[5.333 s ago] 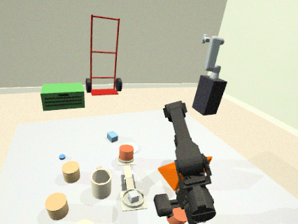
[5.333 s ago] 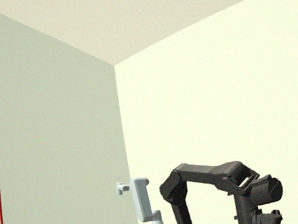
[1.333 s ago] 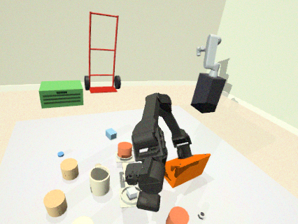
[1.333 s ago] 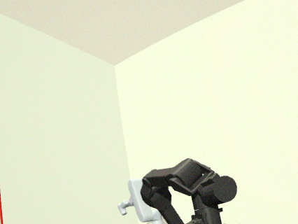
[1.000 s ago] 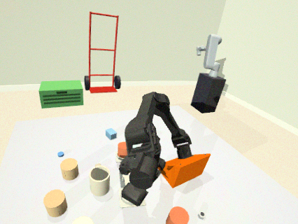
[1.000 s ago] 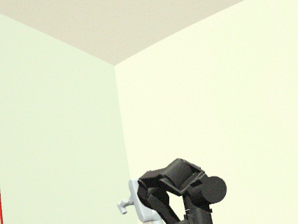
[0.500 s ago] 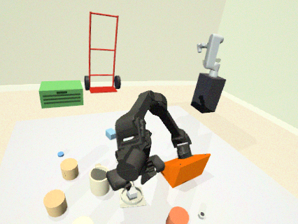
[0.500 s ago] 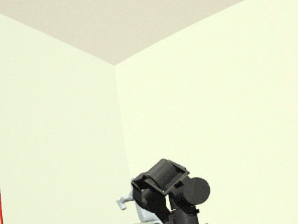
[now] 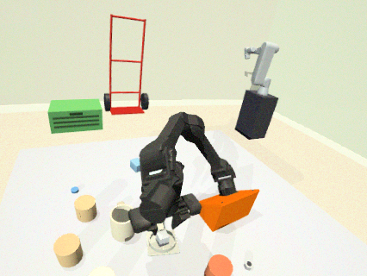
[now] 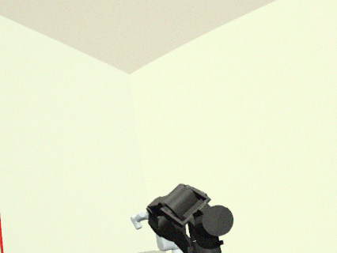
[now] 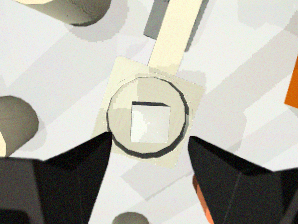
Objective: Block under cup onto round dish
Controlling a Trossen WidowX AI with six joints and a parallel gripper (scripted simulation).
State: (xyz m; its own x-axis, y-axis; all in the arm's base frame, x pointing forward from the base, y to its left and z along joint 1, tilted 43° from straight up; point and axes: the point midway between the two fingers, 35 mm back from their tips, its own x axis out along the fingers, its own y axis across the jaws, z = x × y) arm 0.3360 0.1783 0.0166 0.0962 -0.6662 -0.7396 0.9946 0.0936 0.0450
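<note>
While tool (image 11: pixel 149 150) gapes, smooth cube (image 11: pixel 149 123) centres balance end (image 11: pixel 119 102)

- one pale block (image 9: pixel 163 236), sitting on one end of a small balance
- one open cream cup (image 9: pixel 121 222) that I can make out
- two tan cylinders (image 9: pixel 85 208) (image 9: pixel 68 249), plus one orange cylinder (image 9: pixel 219 266)
- one small blue cube (image 9: pixel 135 164) and one little blue disc (image 9: pixel 75 189)
- one orange wedge (image 9: pixel 230 208)
- one green toolbox (image 9: pixel 75 116), one red hand truck (image 9: pixel 126 61)
- two arms: the black arm (image 9: pixel 189 134) and a grey arm (image 9: pixel 263 66) on one dark pedestal (image 9: pixel 256 116)
</note>
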